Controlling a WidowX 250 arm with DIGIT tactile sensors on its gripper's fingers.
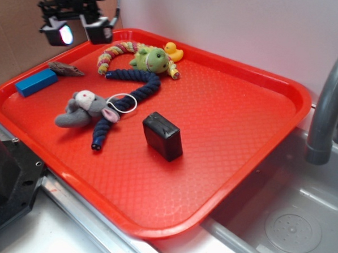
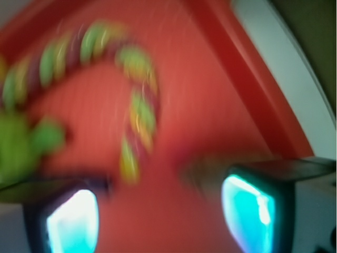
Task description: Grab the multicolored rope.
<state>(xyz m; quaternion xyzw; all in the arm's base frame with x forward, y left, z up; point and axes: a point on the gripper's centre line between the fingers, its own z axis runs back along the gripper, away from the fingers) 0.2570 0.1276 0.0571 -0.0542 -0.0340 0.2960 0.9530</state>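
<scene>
The multicolored rope point(image 1: 117, 52) is lying flat in an arch near the far-left corner of the red tray point(image 1: 259, 137), its thick twisted strands showing pink, yellow, green and red bands. In the blurred wrist view it point(image 2: 138, 113) is curving like a hook.

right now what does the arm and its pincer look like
The pincer is black with two blocky fingers, whose pads glow white to cyan. The arm above it is black framework with thin dark cables running off its top. No markings can be made out.
</scene>
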